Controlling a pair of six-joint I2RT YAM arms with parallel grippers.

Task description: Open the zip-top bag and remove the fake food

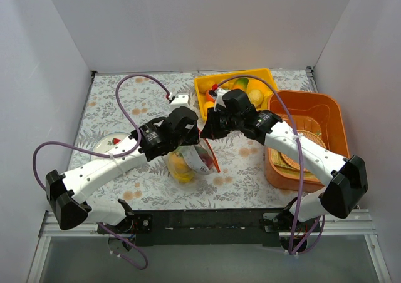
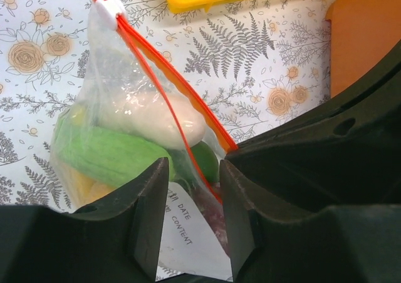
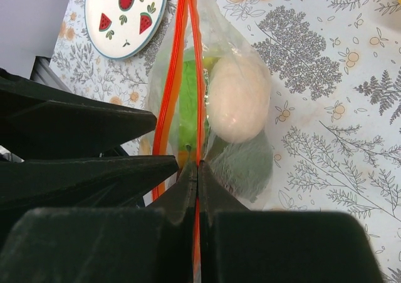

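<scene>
The zip-top bag (image 1: 199,158) lies at the table's middle, clear and crinkly, with a white slider (image 2: 108,7) at the far end of its red-orange zip strip (image 2: 163,89). Through the plastic I see fake food: a white oblong piece (image 3: 238,98), green pieces (image 2: 106,154) and something yellow (image 1: 180,167). My right gripper (image 3: 198,167) is shut on one side of the zip strip. The other side of the strip (image 3: 166,101) bows away to the left, so the mouth gapes a little. My left gripper (image 2: 194,167) stands partly open, its fingers straddling the bag's labelled wall.
A yellow tray (image 1: 203,79) holding loose toy fruit stands just behind the grippers. An orange tub (image 1: 313,98) fills the right side. A round plate (image 1: 108,144) printed with watermelons lies to the left. White walls enclose the table on three sides.
</scene>
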